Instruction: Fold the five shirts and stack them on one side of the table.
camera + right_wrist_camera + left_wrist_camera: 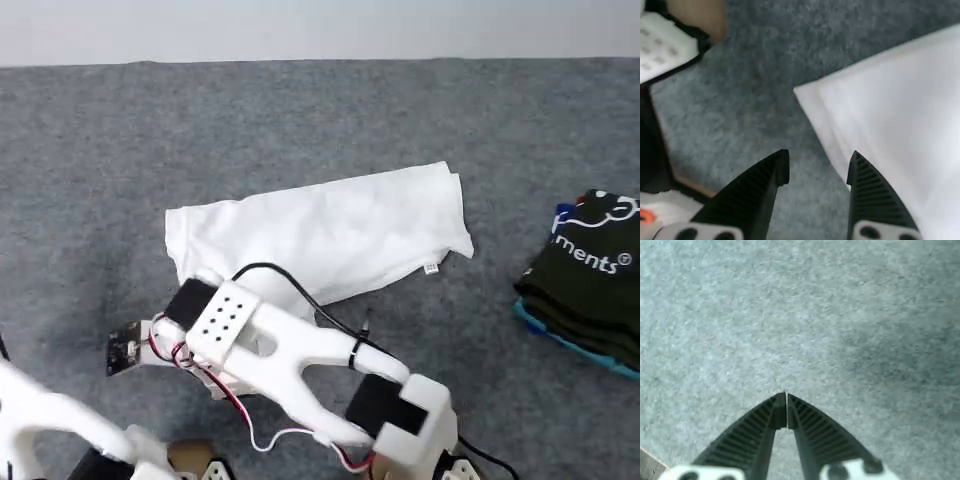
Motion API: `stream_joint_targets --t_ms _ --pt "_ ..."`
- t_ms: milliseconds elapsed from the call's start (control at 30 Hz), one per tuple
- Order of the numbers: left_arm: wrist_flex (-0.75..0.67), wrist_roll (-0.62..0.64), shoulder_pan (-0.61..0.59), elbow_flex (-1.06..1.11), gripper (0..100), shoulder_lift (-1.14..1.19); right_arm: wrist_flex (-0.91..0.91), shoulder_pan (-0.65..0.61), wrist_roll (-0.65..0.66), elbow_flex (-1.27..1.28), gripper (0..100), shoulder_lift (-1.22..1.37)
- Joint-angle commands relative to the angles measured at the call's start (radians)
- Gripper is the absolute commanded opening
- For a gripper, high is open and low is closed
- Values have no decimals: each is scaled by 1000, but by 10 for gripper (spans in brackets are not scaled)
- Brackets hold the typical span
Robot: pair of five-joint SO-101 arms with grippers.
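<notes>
A white shirt [330, 235] lies partly folded, long and narrow, in the middle of the grey table [300, 120]. My right gripper [195, 292] hangs over the shirt's near left corner. Seen from the right wrist, the right gripper [820, 167] is open, with nothing between its fingers, and the white shirt [895, 110] shows a folded corner just beyond the tips. My left gripper [786, 399] is shut on nothing, low over bare grey table [800, 315]. At the right edge sits a stack of folded shirts [590, 280], a dark one on top and a teal one beneath.
The right arm [300, 355] stretches from the near right base across to the left, trailing cables. The left arm [50, 415] stands at the near left corner. The table's far edge meets a pale wall [320, 30].
</notes>
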Motion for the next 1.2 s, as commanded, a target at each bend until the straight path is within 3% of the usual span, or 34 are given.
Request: stream_joint_targets --t_ms 0,500,800,1033,1167 --pt "-12 -44 -14 -10 6 -26 -74 7 14 5 202 36" --pt "-11 -44 -26 -7 6 -28 -199 13 11 -14 196 265" --pt "23 -44 -26 -8 6 -28 -194 13 9 -31 13 272" --pt "25 -43 -26 -8 6 -29 -194 27 9 -32 13 272" --pt "25 -41 -26 -7 6 -29 -139 35 11 -43 89 263"
